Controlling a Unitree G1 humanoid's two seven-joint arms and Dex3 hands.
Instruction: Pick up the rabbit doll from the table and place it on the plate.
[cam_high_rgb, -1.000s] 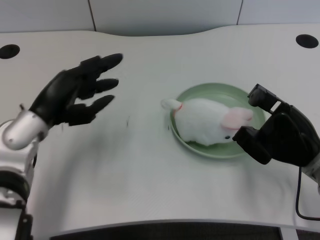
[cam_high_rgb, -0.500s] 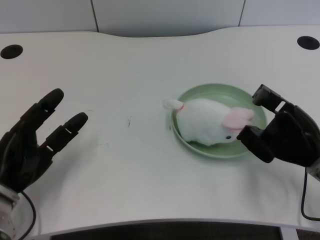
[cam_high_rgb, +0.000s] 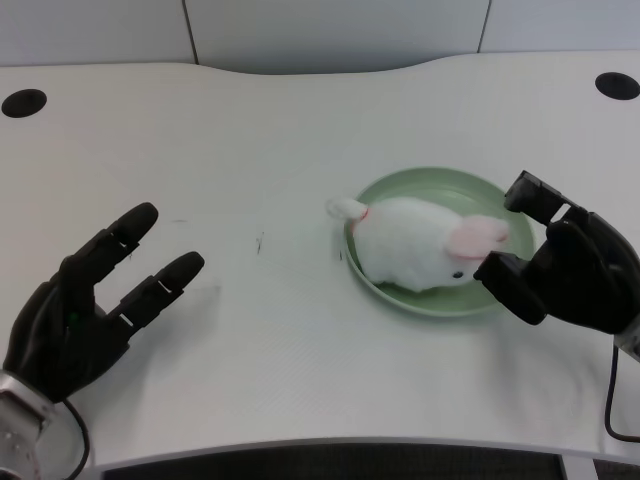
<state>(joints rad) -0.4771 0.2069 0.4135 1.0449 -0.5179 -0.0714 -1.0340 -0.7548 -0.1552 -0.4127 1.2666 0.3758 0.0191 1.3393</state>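
Observation:
The white rabbit doll (cam_high_rgb: 412, 243) with pink ears lies on the light green plate (cam_high_rgb: 430, 184) right of the table's middle, its tail hanging over the plate's left rim. My left hand (cam_high_rgb: 90, 310) hovers at the lower left over the table, fingers spread apart and holding nothing, far from the doll. My right hand (cam_high_rgb: 565, 270) sits curled just right of the plate, close to the doll's head.
The white table (cam_high_rgb: 280, 150) has two dark round cable holes, one at the far left (cam_high_rgb: 24, 102) and one at the far right (cam_high_rgb: 616, 85). A few small dark marks (cam_high_rgb: 258, 242) lie left of the plate. The table's front edge runs along the bottom.
My left hand pulled back from the table's middle-left down toward the lower left corner, then shifted slightly right. The doll stays on the plate; the right hand has not moved.

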